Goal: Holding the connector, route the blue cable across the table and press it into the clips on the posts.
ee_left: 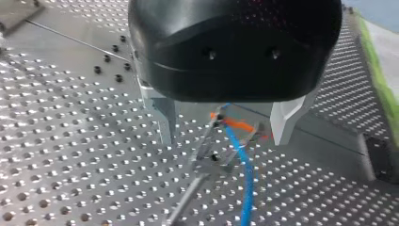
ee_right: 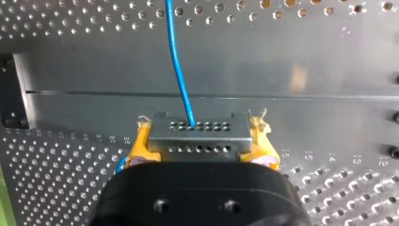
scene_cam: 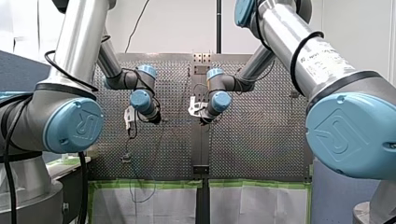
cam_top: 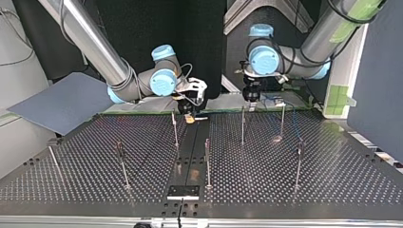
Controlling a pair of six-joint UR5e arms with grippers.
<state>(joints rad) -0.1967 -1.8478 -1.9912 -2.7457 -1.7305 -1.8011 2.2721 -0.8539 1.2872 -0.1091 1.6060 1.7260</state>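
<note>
Reference mark: the smooth centre strip (cam_top: 189, 154) of the perforated table (cam_top: 332, 175)

Over the strip: my right gripper (ee_right: 202, 141). In the top view it hangs at the strip's far end. Its yellow pads (ee_right: 141, 146) are clamped against the two ends of the connector (ee_right: 197, 126), a grey metal block with two rows of small holes. The hold looks firm and the connector sits level between the pads

The blue cable (ee_right: 178, 61) leaves the connector's hole row farther from the gripper body. It runs straight ahead across the strip's seam and out over the holed sheet beyond

Off the strip, on the side my left arm comes from: my left gripper (ee_left: 226, 125), low over the table. Its metal fingers (ee_left: 162, 117) are spread wide and hold nothing. Between them, touched by neither, is the clear clip (ee_left: 221, 146) on top of a thin post (ee_left: 188, 195), with a scrap of orange at the clip. The cable passes the clip and goes on down toward the table. I cannot tell whether it is seated in the clip or only lying against it

Both sides of the strip: other posts (cam_top: 122, 164), all upright. Two stand just beside the strip and the rest are further out
</note>
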